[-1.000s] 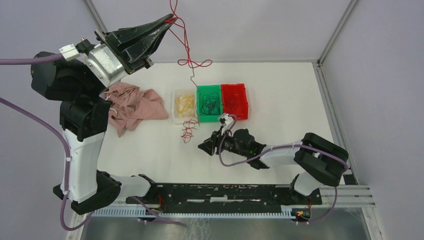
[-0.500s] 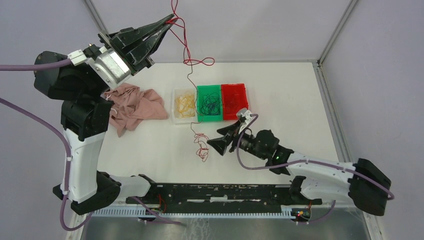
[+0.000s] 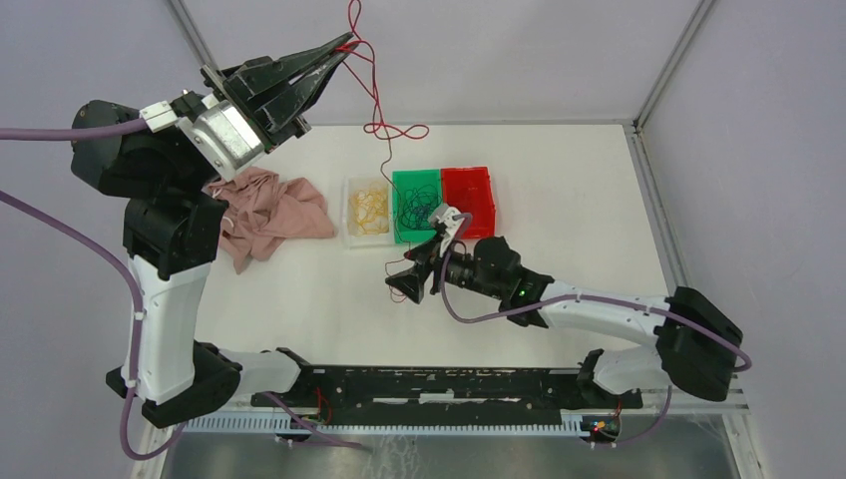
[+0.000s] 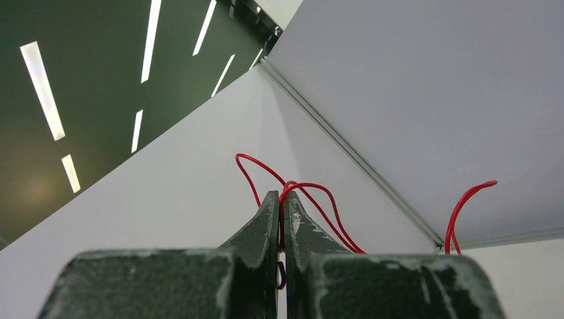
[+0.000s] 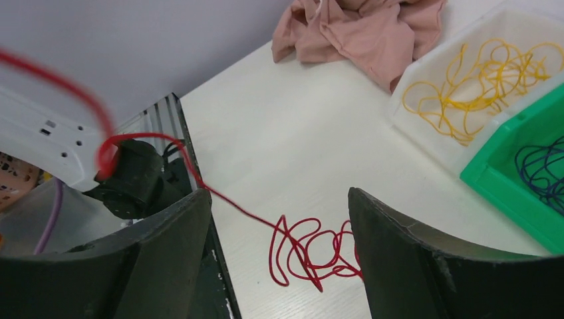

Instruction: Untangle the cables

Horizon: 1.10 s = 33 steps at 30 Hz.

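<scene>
White table [image 3: 579,200]; left claw [image 4: 280,199] pinches red cable [image 5: 306,252], top cropped; right claw [image 5: 276,199] spread.

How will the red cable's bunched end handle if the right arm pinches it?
Probably floppy: the red cable droops in loose curves from the shut left fingers to a heap on the table. Probably very light, being so thin. The loops may snag each other, so the heap could lift as one clump.
</scene>
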Tool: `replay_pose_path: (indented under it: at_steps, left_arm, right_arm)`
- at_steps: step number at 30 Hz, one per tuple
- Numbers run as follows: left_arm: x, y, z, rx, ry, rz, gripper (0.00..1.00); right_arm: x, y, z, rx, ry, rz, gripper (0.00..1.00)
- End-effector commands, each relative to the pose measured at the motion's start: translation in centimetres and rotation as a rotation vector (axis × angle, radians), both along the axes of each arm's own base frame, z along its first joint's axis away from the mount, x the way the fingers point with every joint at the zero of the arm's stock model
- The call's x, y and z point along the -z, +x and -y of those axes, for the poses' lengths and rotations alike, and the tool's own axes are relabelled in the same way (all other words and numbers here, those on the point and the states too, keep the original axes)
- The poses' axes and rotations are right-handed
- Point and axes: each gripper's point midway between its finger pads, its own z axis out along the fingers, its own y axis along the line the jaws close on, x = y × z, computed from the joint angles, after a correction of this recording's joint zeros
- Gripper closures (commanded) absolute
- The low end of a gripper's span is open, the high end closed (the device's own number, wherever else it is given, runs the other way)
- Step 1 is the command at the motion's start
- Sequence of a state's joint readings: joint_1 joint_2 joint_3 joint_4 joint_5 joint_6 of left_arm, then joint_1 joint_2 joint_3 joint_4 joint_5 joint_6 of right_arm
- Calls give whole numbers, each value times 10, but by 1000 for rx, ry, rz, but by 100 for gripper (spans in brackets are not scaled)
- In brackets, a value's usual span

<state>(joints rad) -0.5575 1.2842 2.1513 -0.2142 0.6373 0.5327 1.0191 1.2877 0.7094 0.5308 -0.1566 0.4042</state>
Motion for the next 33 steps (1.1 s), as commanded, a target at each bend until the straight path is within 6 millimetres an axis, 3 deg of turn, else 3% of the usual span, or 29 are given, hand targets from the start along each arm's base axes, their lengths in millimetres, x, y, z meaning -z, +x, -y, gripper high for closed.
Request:
replay_pose_path:
  at_steps: [1, 6, 14, 21, 23, 26, 33]
  left_arm:
    - [-15, -12, -5, 15, -27, 44, 97]
    - [-23, -16, -8, 18, -44, 57, 97]
    - [-56, -29, -25, -18, -148, 176, 97]
    - [-90, -36, -53, -123, -305, 303, 97]
    - [-94, -36, -56, -127, -323, 306, 97]
    - [-76, -26, -42, -107, -248, 247, 97]
    - [-10, 13, -7, -75, -79, 83, 97]
  right_arm:
    - [-14, 19, -21, 35, 65, 23, 22]
    - [40, 45, -29, 149, -14, -55, 36]
    - [122, 50, -8, 266, -86, -167, 44]
    - [155, 49, 10, 330, -103, -220, 41]
    - [159, 48, 14, 340, -95, -229, 39]
    - [151, 46, 16, 339, -66, -226, 33]
    - [80, 46, 36, 369, -27, -136, 20]
